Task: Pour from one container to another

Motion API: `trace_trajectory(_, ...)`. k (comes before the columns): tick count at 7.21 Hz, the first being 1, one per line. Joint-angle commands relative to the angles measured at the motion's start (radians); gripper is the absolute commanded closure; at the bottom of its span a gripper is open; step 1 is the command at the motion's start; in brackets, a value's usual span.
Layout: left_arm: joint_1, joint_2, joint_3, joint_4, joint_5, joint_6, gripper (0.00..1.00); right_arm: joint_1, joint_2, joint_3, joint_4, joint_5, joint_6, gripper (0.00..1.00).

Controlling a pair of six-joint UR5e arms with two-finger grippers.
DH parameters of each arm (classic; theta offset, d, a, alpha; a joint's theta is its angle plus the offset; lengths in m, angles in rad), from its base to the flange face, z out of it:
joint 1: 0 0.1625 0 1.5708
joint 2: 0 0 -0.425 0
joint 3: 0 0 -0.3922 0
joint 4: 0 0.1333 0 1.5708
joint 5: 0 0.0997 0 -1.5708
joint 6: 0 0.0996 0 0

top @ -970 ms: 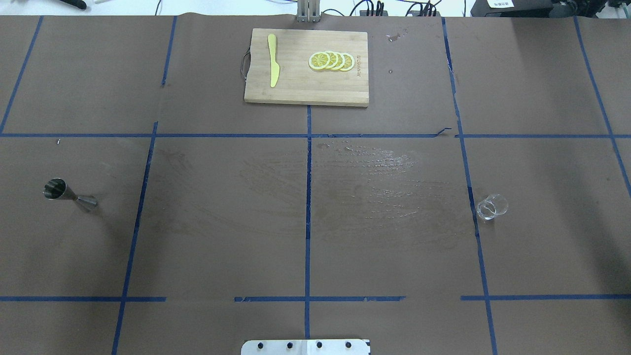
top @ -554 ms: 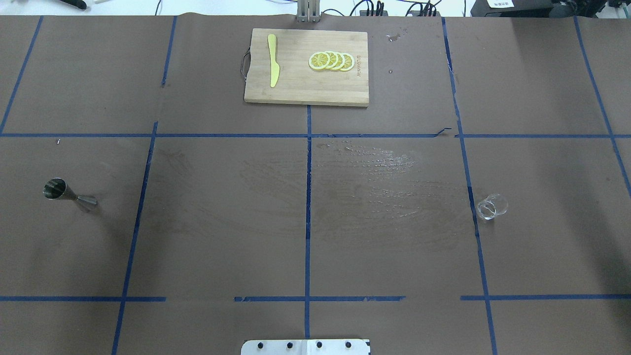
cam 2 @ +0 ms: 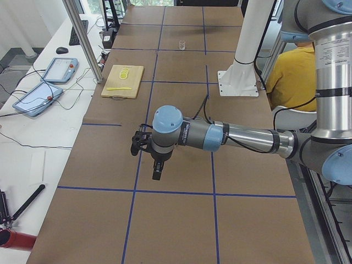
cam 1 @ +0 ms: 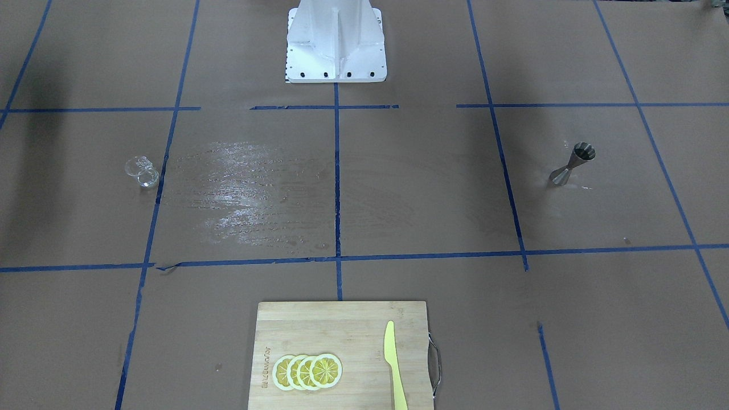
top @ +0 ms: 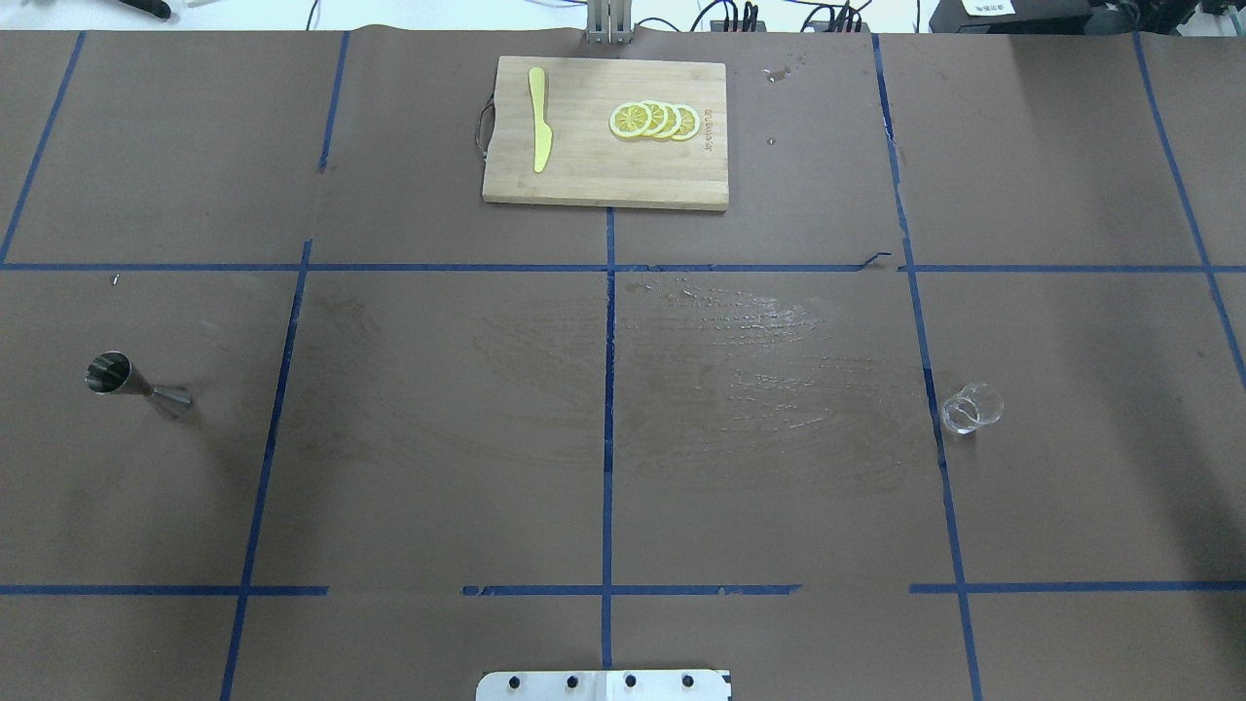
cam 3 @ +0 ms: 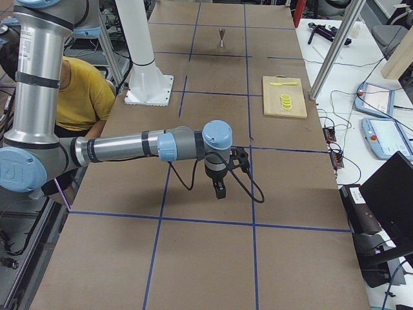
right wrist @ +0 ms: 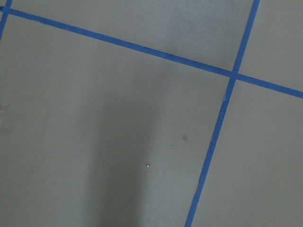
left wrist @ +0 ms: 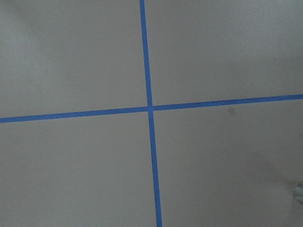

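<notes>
1. Landmark: wooden cutting board (top: 604, 180) at far edge of counter (top: 438, 467), opposite the robot base. On it, yellow knife (top: 538, 122) near the handle end and four overlapping lemon slices (top: 654, 121) toward the other end.
2. Clear glass beaker (top: 971, 408): upright on counter, well apart from cutting board, nearer the robot and off past the board's slice end. Touching nothing. Contents not discernible.
3. Steel jigger (top: 136, 387): hourglass shape, upright, open cone up. Well apart from cutting board, nearer the robot and far off past the board's handle end. Farther from the board than the beaker. Standing free.
4. Shiny wet patch (top: 740, 331): streaks on counter, robot-side of cutting board, toward the beaker.
5. Robot's left tool (cam 2: 156, 175): pointing down above counter, well past the cutting board's handle end, outside the overhead frame. Seen only from the side; cannot tell whether wide or narrow.
6. Robot's right tool (cam 3: 220, 191): pointing down above counter, well past the cutting board's slice end. Side view only here too; cannot tell its width.
7. Wrist views: only counter paper and crossings of blue tape (left wrist: 149, 108), plus the jigger's edge at the right of the left view.
8. Person in yellow shirt (cam 3: 77, 97) seated on the robot's side, across the counter from the cutting board.
</notes>
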Motion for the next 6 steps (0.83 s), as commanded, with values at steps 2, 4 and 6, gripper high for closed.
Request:
trace_trajectory(2,0.001,-0.008,-0.011,-0.004,0.0,-0.001,0.0,0.001,-0.003,0.0,0.0,0.0,-0.005,0.0)
trace_trajectory(4,0.001,-0.017,-0.008,-0.004,0.0,0.001,0.0,0.001,0.0,-0.001,-0.002,0.003,-0.005,0.0)
trace_trajectory(6,0.0,-0.014,-0.011,-0.004,0.0,-0.001,0.0,0.001,0.0,-0.001,0.0,0.009,-0.003,0.0)
